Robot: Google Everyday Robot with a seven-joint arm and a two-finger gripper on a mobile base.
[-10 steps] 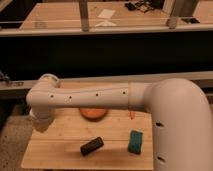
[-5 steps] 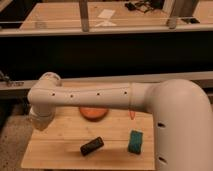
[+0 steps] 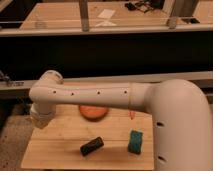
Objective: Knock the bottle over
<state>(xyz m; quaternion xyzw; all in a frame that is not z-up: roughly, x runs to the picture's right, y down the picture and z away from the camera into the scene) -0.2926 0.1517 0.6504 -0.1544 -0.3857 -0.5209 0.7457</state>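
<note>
A dark bottle (image 3: 92, 146) lies on its side on the wooden table (image 3: 55, 145), near the front middle. My white arm (image 3: 95, 97) reaches from the right across to the left above the table. The gripper (image 3: 40, 119) hangs at the arm's left end over the table's back left corner, well left of and above the bottle, apart from it.
An orange round object (image 3: 93, 112) sits at the back middle of the table, partly under the arm. A green sponge (image 3: 135, 141) stands right of the bottle. A small red item (image 3: 131, 115) lies behind the sponge. A dark counter and rails (image 3: 105, 30) run behind the table.
The arm's left end has risen very slightly. The bottle, sponge and orange object have not moved.
</note>
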